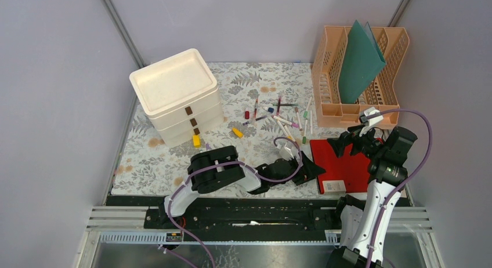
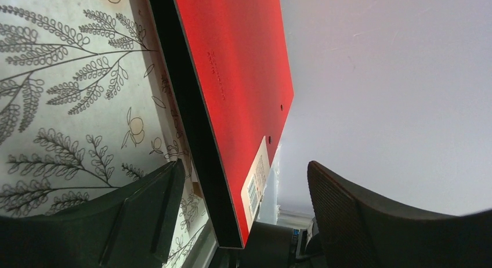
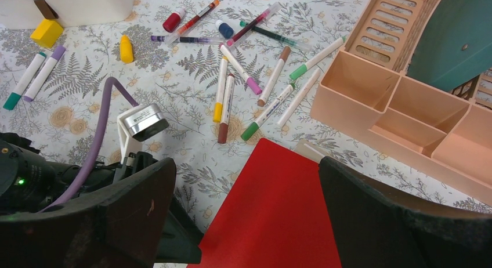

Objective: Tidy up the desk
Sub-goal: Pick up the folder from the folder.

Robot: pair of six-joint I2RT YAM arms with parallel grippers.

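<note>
The desk, under a fern-print cloth, carries a flat red folder at its front right. My left gripper lies low on its side at the folder's left edge. In the left wrist view its fingers stand apart on either side of the red folder; the gripper is open and neither finger touches the edge. My right gripper hovers open above the folder's far part, and the right wrist view shows the red folder between its spread fingers.
Several markers lie scattered mid-desk, with a yellow cube and a yellow cap nearby. A white drawer unit stands back left. A peach file organizer holding a teal folder stands back right.
</note>
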